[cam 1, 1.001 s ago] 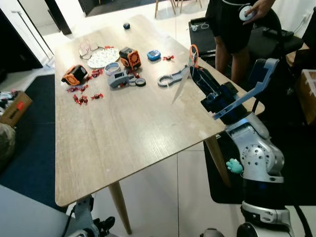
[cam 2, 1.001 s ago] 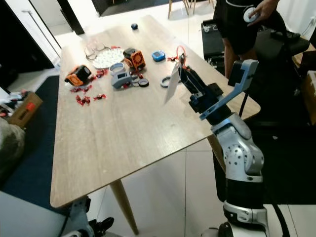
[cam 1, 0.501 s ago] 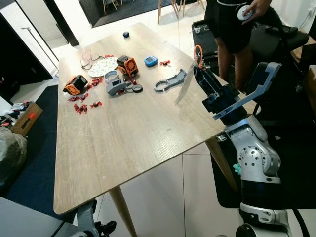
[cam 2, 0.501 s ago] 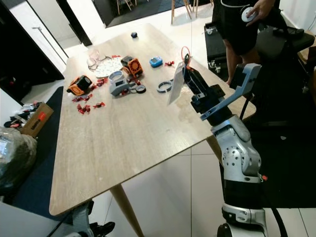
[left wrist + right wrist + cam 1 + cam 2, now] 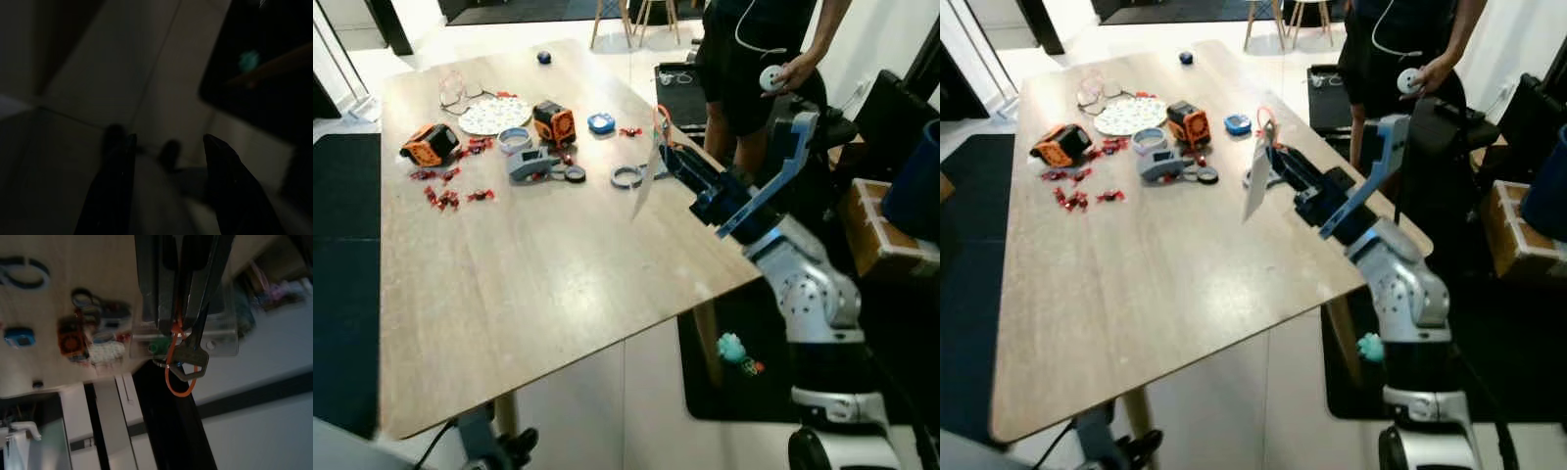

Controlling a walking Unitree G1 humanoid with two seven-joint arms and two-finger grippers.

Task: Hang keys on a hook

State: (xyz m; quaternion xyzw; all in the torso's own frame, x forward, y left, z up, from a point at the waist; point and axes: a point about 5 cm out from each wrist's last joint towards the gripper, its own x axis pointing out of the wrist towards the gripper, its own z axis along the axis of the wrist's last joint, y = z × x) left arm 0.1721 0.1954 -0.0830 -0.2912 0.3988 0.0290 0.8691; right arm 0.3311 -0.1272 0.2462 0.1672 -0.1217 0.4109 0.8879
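Keys (image 5: 188, 360) hang from the right claw (image 5: 668, 152), raised over the far right part of the desk (image 5: 509, 294) and clear of its top. Desk: a long pale wooden top whose far end carries loose clutter, namely a white dotted plate (image 5: 491, 115), two orange-and-black blocks (image 5: 553, 122) (image 5: 423, 144), a small blue object (image 5: 600, 122), a grey ring-shaped tool (image 5: 628, 176) and scattered red pieces (image 5: 445, 196). Person (image 5: 744, 59): stands just beyond the desk's far right corner, one hand (image 5: 783, 73) holding a small white round object. Right arm: reaches forward with its claw closed narrow on the bunch, which consists of a clear flat tag (image 5: 641, 186) hanging below the fingers, one metal key and a thin orange loop (image 5: 178, 387). Left claw (image 5: 168, 142): hangs idle in shade over the floor, its fingers standing apart. Compared with the head views of a second ago, the whole scene has shifted, which indicates that the camera has turned rather than that the objects have moved; the keys remain in the same grasp over the same desk edge. Judgement: the pick-up appears complete and the carry is under way; no hook can be made out, so the hanging step is not yet begun.
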